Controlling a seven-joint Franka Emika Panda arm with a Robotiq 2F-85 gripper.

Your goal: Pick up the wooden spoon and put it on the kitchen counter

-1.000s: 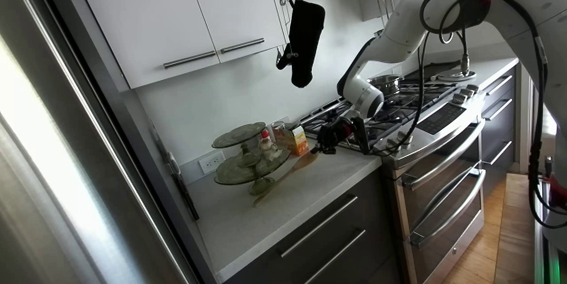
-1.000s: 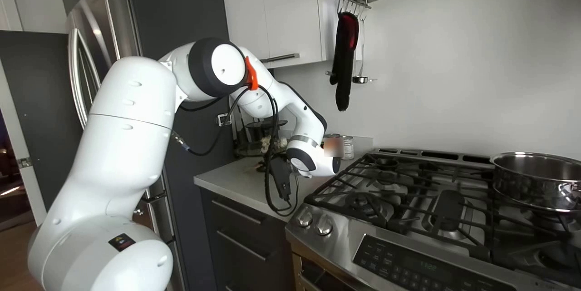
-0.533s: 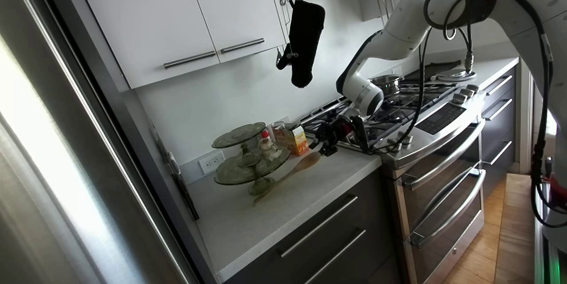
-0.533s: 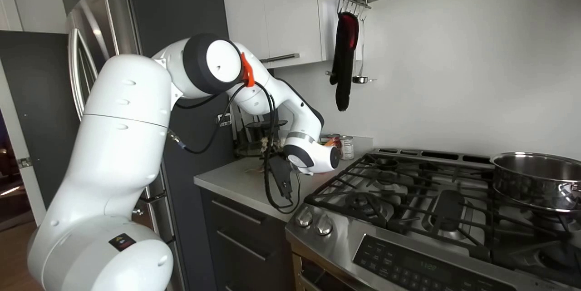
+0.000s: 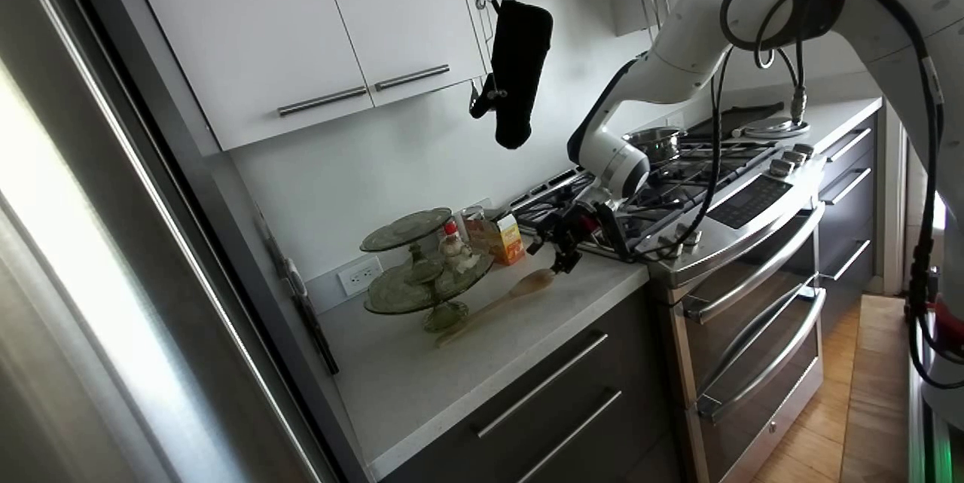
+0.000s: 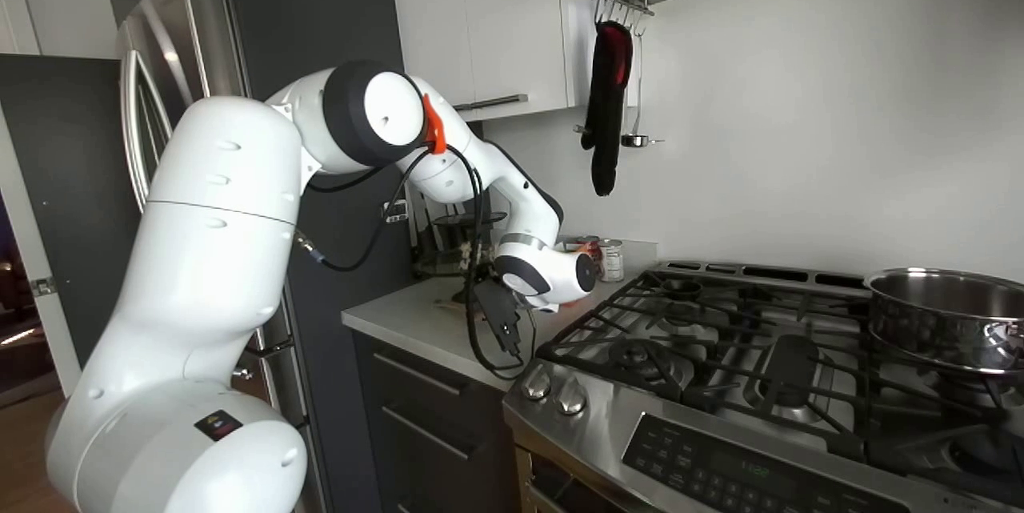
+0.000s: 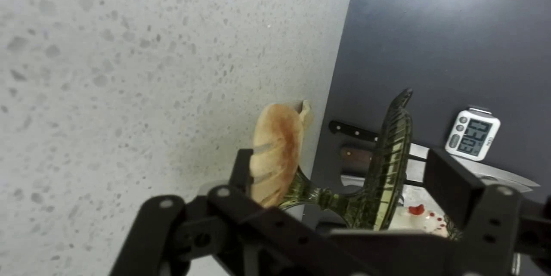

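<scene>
Resting on the counter, the wooden spoon stretches from just beside the foot of the green glass cake stand toward the stove, its bowl end well apart from the stand. The gripper hangs low at that bowl end, also on the stove side of the stand, with its jaws spread wide. In the wrist view one jaw overlaps the edge of the bowl; whether it touches the spoon cannot be told. A small white object with a red top stands on the stand's lower tier. Just beside the stand, toward the stove, is an orange and white carton; a can stands on that side too. An oven mitt hangs higher than the stand, also toward the stove. A metal pot is on the stove, well apart from the stand. On the dark panel, at the stand's side away from the stove, are knives and a white timer.
</scene>
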